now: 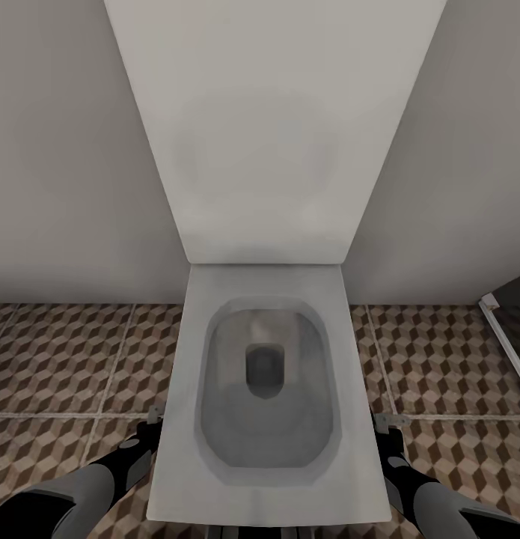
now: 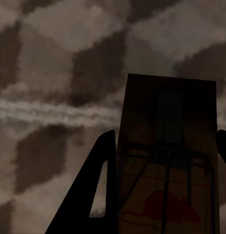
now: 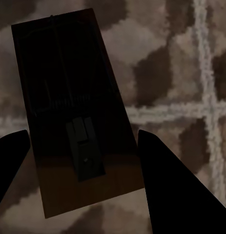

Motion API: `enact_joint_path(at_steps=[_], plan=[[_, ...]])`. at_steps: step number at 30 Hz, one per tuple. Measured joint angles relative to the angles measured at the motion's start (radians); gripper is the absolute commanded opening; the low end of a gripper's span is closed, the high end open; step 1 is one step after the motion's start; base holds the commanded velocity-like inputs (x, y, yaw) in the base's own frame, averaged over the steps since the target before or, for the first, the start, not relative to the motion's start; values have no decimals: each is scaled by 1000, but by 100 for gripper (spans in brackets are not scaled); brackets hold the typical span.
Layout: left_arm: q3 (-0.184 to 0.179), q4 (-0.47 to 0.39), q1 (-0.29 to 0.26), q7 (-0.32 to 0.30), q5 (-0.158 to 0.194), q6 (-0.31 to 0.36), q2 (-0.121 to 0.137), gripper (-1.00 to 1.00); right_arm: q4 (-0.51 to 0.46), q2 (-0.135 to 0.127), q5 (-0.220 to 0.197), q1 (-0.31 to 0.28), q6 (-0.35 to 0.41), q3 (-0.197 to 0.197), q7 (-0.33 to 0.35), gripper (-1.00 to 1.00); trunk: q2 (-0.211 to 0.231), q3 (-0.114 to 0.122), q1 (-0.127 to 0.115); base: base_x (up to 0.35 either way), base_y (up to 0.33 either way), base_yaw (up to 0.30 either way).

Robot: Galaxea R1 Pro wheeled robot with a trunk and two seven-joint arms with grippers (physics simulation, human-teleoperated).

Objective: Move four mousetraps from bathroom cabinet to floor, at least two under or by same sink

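Nearest, the left end effector (image 2: pixel 161 146) grips a flat brown wooden mousetrap (image 2: pixel 167 161); likewise the right end effector (image 3: pixel 83 141) clamps a second dark mousetrap (image 3: pixel 73 112), both above the cube-patterned bathroom floor (image 1: pixel 72 359). Beyond stands a white rectangular toilet (image 1: pixel 265 397).

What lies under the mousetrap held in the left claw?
Beneath the mousetrap in the left claw lies the cube-patterned bathroom floor, crossed by a pale grout line. The tile directly behind the trap is hidden by its wooden board.
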Motion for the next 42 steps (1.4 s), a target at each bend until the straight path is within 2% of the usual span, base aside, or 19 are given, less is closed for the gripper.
enact_joint_path(at_steps=[5,13,42], plan=[[-1,0,0,0,0,0,0,-100,0,0,0,0,0,0,0,-100,0,0,0,0,0,0],[-1,-3,-1,1,-1,0,1,-100,0,0,-1,0,0,0,0,-100,-2,-31,3,0,0,0],[-6,-3,0,1,-4,0,2,-100,0,0,-1,0,0,0,0,-100,-2,-31,3,0,0,0]])
